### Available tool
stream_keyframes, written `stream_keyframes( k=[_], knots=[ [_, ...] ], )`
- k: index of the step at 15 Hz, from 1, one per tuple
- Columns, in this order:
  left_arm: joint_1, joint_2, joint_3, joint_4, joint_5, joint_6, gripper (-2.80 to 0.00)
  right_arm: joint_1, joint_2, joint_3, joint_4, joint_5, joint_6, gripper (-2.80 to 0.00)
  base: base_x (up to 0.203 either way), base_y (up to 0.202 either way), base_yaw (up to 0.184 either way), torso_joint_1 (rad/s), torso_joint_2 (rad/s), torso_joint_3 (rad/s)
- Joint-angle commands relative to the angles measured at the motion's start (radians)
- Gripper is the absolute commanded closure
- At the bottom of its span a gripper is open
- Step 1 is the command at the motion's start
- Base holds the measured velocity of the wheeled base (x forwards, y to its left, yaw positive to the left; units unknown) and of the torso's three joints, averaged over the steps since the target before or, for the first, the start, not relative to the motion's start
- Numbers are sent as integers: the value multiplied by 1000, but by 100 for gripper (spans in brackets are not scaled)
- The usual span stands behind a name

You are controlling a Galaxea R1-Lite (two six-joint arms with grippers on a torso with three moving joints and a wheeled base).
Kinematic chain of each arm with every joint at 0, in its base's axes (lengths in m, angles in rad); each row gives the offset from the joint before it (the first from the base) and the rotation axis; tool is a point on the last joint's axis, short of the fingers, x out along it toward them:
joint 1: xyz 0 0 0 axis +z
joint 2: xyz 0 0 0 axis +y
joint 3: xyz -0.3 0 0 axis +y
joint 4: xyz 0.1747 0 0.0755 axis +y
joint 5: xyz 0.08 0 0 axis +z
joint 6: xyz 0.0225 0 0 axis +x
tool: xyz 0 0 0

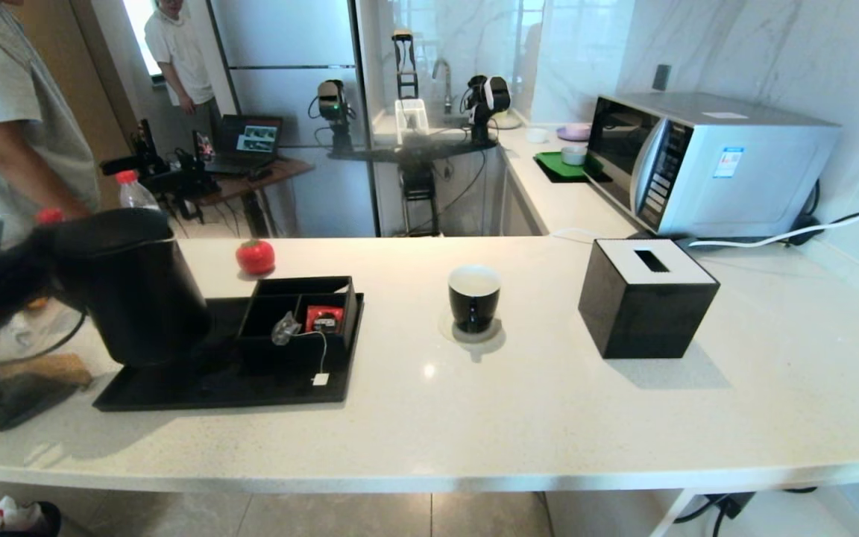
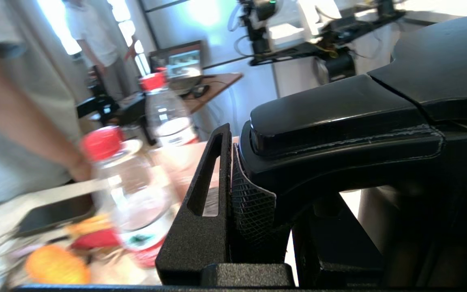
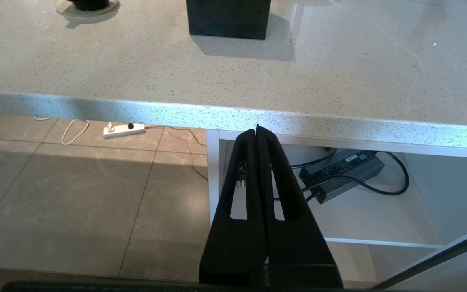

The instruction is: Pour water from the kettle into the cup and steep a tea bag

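The tall matte black kettle is held up over the left end of a black tray. My left gripper is at its handle. In the left wrist view the gripper is shut on the kettle's handle, with the ribbed pad pressed against it. The black cup with a white inside sits on a round coaster mid-counter, well right of the kettle. The tea bag lies in a black compartment box on the tray, its string running to a white tag. My right gripper hangs shut and empty out past the counter's front edge.
A red sachet lies beside the tea bag. A red tomato-shaped thing sits behind the box. A black tissue box stands right of the cup, with a microwave behind. Red-capped bottles and a person stand left of the kettle.
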Motion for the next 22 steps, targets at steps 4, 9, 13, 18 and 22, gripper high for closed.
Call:
stream_keyframes(
  k=[4,9,13,18,22],
  knots=[
    [30,-56,41,-30,-8,-1,0,0,1,0,1,1,-1,0,0,0,0,0,0,0],
    [9,-139,112,-26,-9,-16,0,0,1,0,1,1,-1,0,0,0,0,0,0,0],
    [-5,-199,155,-26,-8,-16,0,0,1,0,1,0,-1,0,0,0,0,0,0,0],
    [-9,-260,188,-24,-9,-28,0,0,1,0,1,-1,0,0,0,0,0,0,0,0],
    [-10,-312,225,-16,-9,-29,0,0,1,0,1,1,-1,0,0,0,0,0,0,0]
  ],
)
